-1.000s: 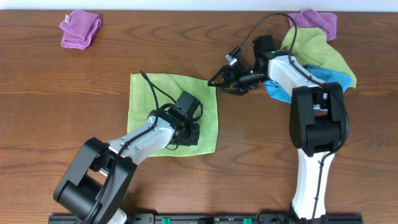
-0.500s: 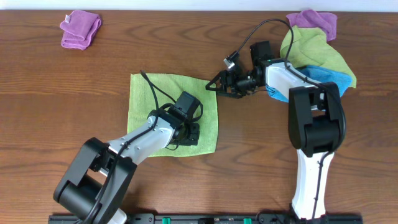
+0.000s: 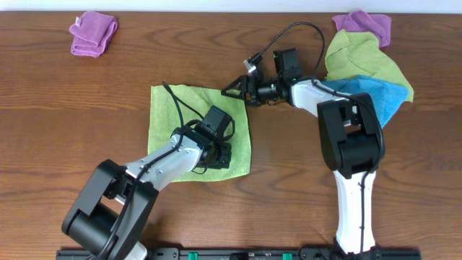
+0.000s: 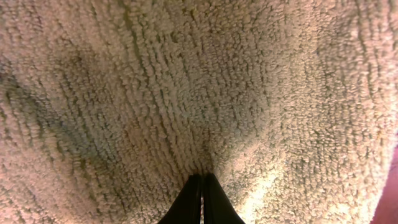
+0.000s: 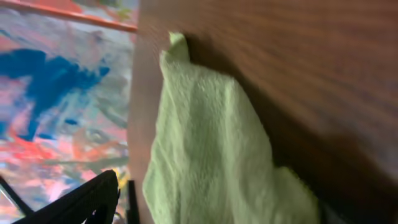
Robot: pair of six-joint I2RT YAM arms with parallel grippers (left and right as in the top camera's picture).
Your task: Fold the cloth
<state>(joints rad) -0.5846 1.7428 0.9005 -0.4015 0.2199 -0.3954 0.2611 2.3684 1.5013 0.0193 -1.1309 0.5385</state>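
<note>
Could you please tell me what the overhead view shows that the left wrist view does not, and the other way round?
Only overhead: both arms, the right gripper open by the lime cloth's far right corner, the table, two purple cloths, an olive cloth and a blue cloth. Only left wrist: the lime cloth's looped weave close up, and the left gripper's fingertips shut together against it. Both: the lime cloth with the left gripper down on it.
</note>
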